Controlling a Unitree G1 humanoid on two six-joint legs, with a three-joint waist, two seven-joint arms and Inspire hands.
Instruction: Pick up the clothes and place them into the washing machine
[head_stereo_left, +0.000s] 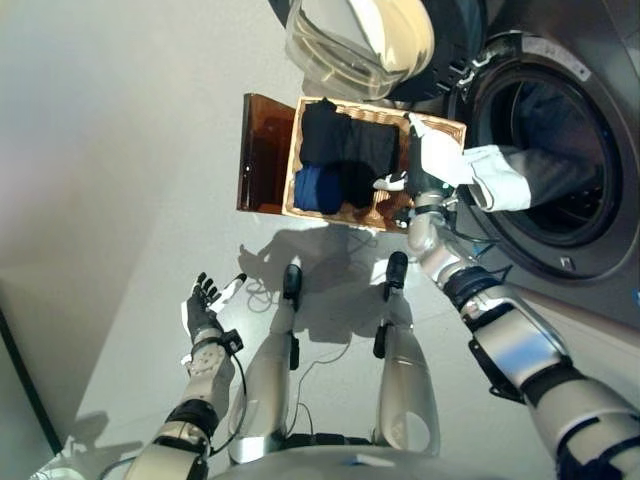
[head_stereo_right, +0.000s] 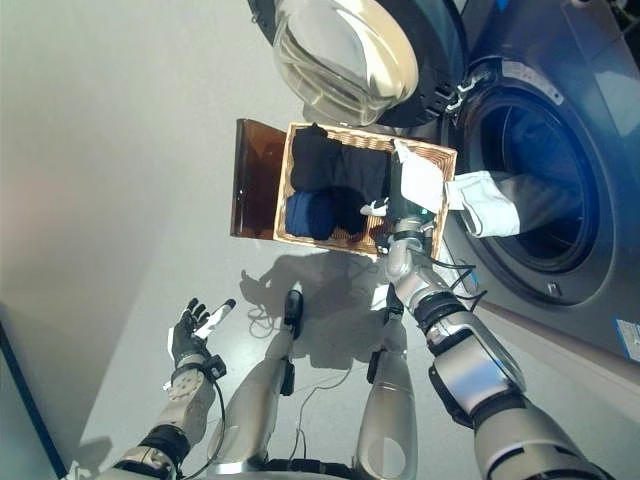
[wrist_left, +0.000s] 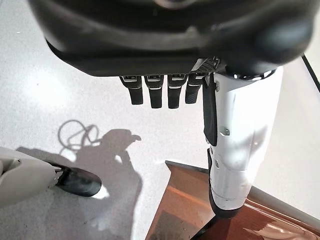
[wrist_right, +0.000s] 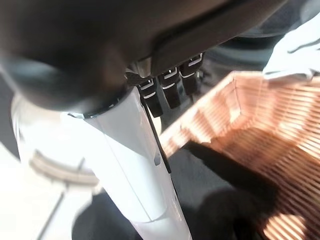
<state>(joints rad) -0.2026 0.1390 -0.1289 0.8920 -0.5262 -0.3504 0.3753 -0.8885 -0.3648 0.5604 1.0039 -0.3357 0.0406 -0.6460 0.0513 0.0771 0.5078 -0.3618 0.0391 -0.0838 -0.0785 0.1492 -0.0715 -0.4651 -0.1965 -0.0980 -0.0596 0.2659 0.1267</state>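
Observation:
A shallow wicker basket (head_stereo_left: 443, 127) holds black clothes (head_stereo_left: 345, 145) and a blue garment (head_stereo_left: 315, 190). A white garment (head_stereo_left: 490, 175) hangs from the basket's right rim into the washing machine's round opening (head_stereo_left: 585, 215), where a dark grey garment (head_stereo_left: 560, 165) lies. My right hand (head_stereo_left: 424, 190) hovers over the basket's near right corner, fingers relaxed and holding nothing. Its wrist view shows the white-covered thumb (wrist_right: 135, 165) above the black clothes (wrist_right: 210, 200). My left hand (head_stereo_left: 205, 302) is open and idle low on the left over the floor.
The basket rests on a low dark brown box (head_stereo_left: 262, 150) that sticks out on its left. The machine's glass door (head_stereo_left: 360, 40) stands swung open just behind the basket. Pale grey floor (head_stereo_left: 120, 150) stretches to the left.

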